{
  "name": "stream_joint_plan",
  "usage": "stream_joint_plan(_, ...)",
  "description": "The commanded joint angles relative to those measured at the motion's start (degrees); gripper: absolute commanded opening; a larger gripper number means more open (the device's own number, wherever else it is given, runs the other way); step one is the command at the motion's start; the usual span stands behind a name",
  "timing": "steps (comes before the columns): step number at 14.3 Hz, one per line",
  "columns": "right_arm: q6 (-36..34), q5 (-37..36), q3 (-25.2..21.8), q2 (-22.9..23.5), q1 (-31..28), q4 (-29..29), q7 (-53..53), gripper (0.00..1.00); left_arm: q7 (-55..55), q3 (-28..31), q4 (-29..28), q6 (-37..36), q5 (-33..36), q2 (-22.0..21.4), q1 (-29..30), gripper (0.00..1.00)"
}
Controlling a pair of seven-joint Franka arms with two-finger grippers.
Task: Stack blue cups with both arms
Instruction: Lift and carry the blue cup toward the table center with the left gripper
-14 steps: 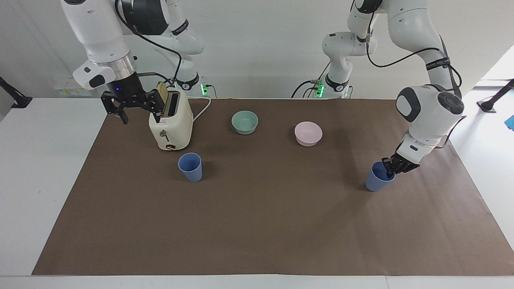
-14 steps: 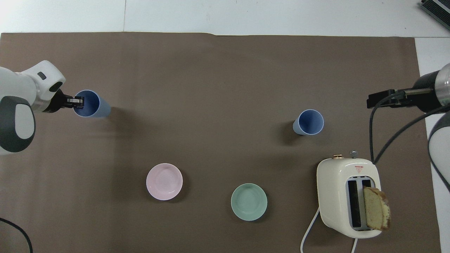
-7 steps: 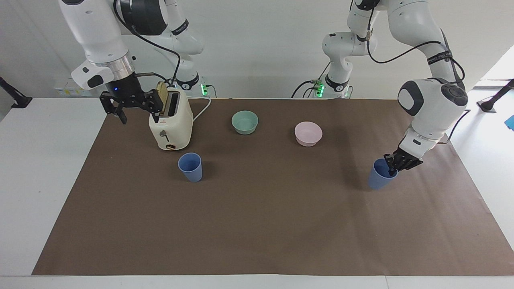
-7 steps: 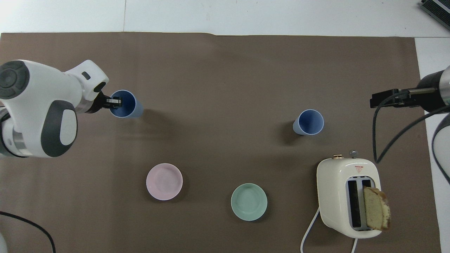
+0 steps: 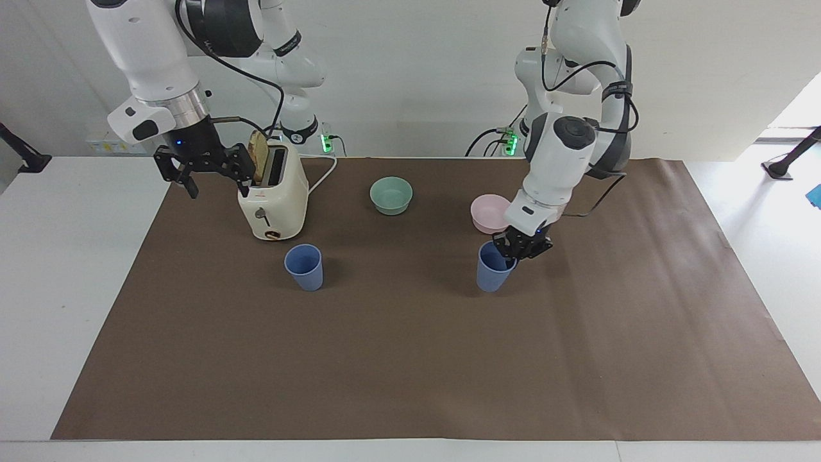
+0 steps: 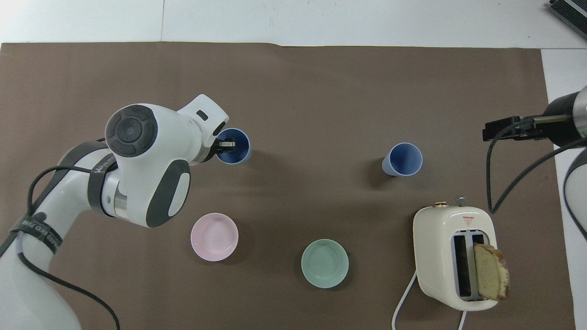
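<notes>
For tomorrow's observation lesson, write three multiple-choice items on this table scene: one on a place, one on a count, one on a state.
1. Where does the free blue cup stand?
A. beside the toaster, farther from the robots
B. inside the green bowl
C. on the pink bowl

2. How many bowls are there?
A. one
B. two
C. four

3. What does the left hand grip?
A. nothing
B. the bread slice
C. the other blue cup's rim

Answers: 1 A, it sits on the mat by the toaster; 2 B, one green, one pink; 3 C, its fingers pinch that rim, while the right hand hangs open beside the toaster.
</notes>
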Motion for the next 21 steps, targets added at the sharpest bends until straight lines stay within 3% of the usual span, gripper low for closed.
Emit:
stream_joint_plan(1, 0.2, -0.39, 0.37, -1.27, -0.72, -1.33, -1.68, 1.0, -5.4, 1.11, -0.27, 2.86, 0.48, 1.71, -4.06, 0.0)
stream_joint_plan(8, 0.46, 0.31, 0.37, -1.18, -1.6, -2.3, -1.68, 1.0, -7.35, 0.93, -1.5, 1.63, 0.57, 2.42, -7.14, 0.01)
stream_joint_plan(9, 0.46, 0.31, 0.37, -1.18, -1.6, -2.3, -1.68, 1.0, -7.35, 0.93, -1.94, 1.11, 0.57, 2.07, -7.67, 0.15)
stream_joint_plan(10, 0.81, 0.31, 0.37, -1.1, -1.69, -2.3, -1.68, 1.0, -7.35, 0.93, -1.85, 0.67, 0.57, 2.06, -7.85, 0.36)
stream_joint_plan(12, 1.08, 0.48, 0.37, -0.83, -1.34, -2.38, -1.42, 1.0, -7.17, 0.93, -1.24, -0.47, 0.57, 2.15, -7.76, 0.6)
stream_joint_plan(14, 1.95, 0.83, 0.46, 0.3, -1.08, -2.73, -1.33, 1.0, -7.17, 1.11, -1.06, -1.53, 0.57, 1.89, -7.41, 0.94)
stream_joint_plan(15, 3.35, 1.18, 0.46, 0.75, -0.81, -3.61, -1.33, 1.0, -7.17, 1.2, -0.89, -2.06, 0.57, 1.1, -7.06, 1.0)
stream_joint_plan(17, 7.04, 1.28, 0.55, 1.45, -0.55, -5.8, -1.16, 1.0, -6.83, 1.81, -0.01, -4.33, 0.57, -0.3, -6.79, 1.0)
stream_joint_plan(21, 10.11, 1.19, 0.63, 5.75, 1.21, -8.26, -1.15, 1.0, -1.93, 2.08, -0.01, -11.45, 0.75, -8.11, -1.36, 1.0)
